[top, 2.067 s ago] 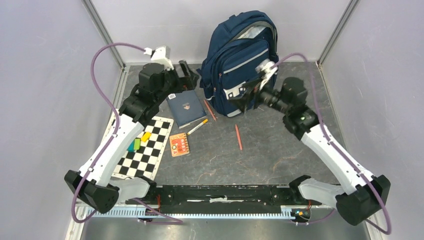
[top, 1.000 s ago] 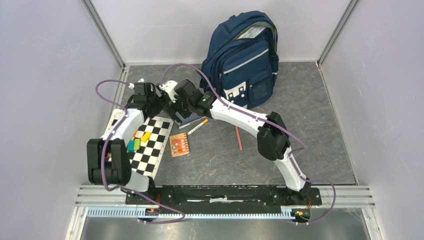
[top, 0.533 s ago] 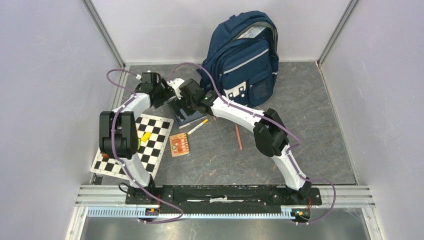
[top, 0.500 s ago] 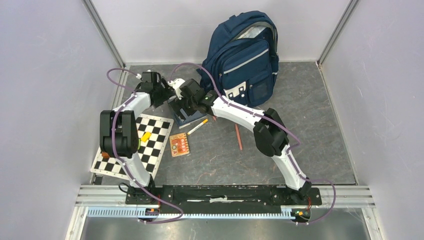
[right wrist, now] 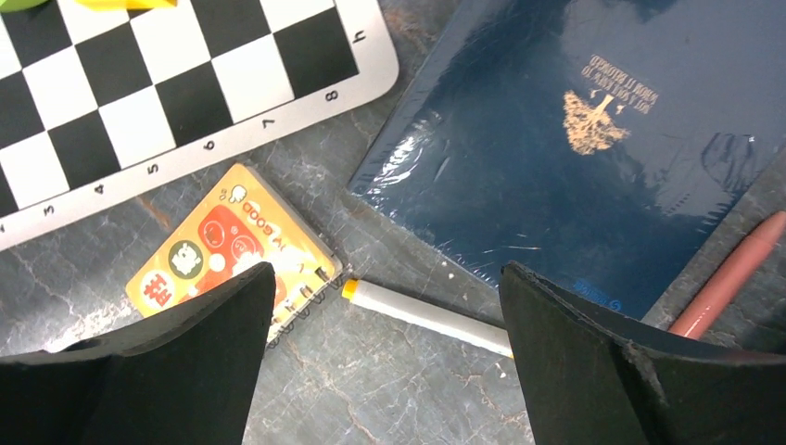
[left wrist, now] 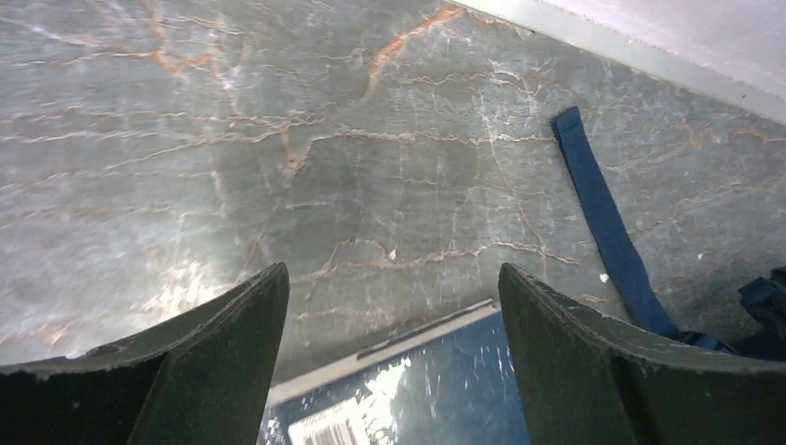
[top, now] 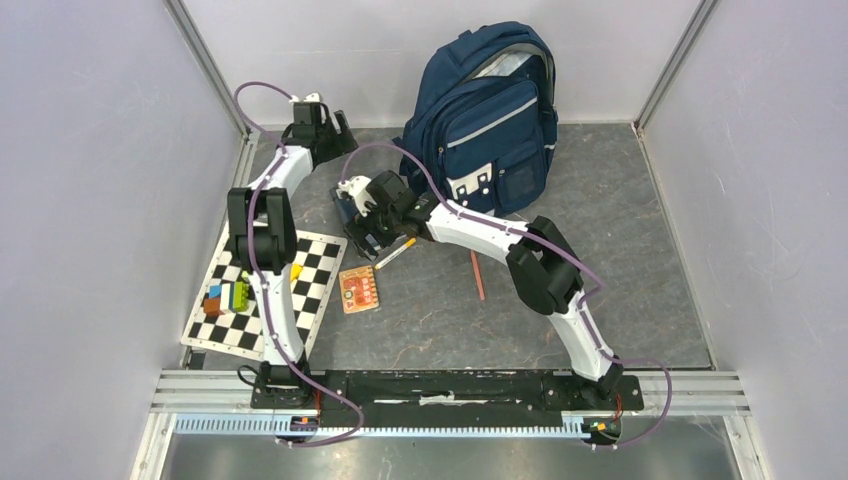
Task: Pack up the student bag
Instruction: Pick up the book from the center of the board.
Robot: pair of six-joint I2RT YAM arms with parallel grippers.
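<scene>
The single student bag (top: 495, 120) stands at the far middle. Its long axis runs near to far, top toward the far wall and pockets facing near. The left gripper (left wrist: 391, 278) hangs with jaws spread beyond the one blue notebook (right wrist: 575, 158). The right gripper (right wrist: 387, 273), jaws also spread, hangs over one marker (right wrist: 426, 317) and one notepad (right wrist: 218, 250). There is one chessboard (right wrist: 139, 102) and two reddish pens (right wrist: 728, 276), the second (top: 477, 274) lying apart.
</scene>
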